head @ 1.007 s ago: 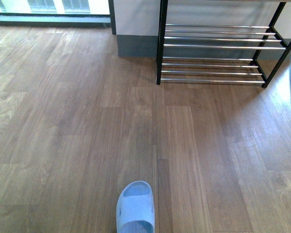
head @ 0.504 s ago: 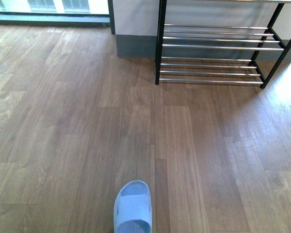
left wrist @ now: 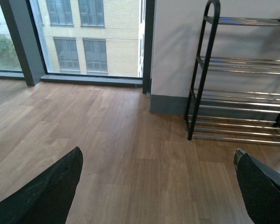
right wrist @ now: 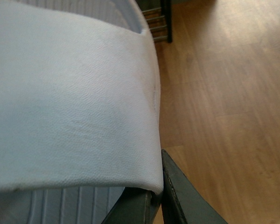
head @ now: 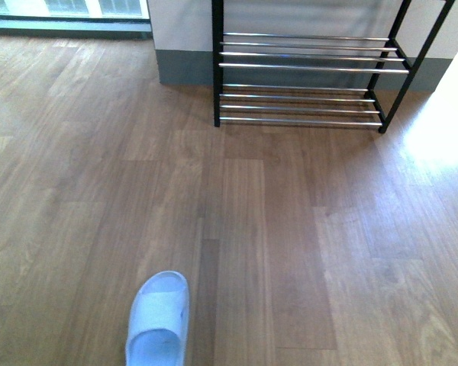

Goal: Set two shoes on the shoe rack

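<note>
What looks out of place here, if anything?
One pale blue slipper lies alone on the floor, well short of the rack. A matching slipper fills the right wrist view, apparently pinched by the right fingers.

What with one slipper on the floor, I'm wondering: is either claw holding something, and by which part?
The right claw holds a pale slipper, seemingly at its side edge by the strap; the pinch is hidden. The left claw is open, empty.

The shoe rack [head: 305, 67] has a black frame and shiny chrome bars. Behind it the wall [head: 179, 23] is white over a grey skirting [head: 183, 70]. Before it, brown wood-grain floor planks [head: 290, 229] carry 1 pale blue slipper [head: 159, 320]; the other slipper [right wrist: 70, 102], ribbed, is bluish white.
</note>
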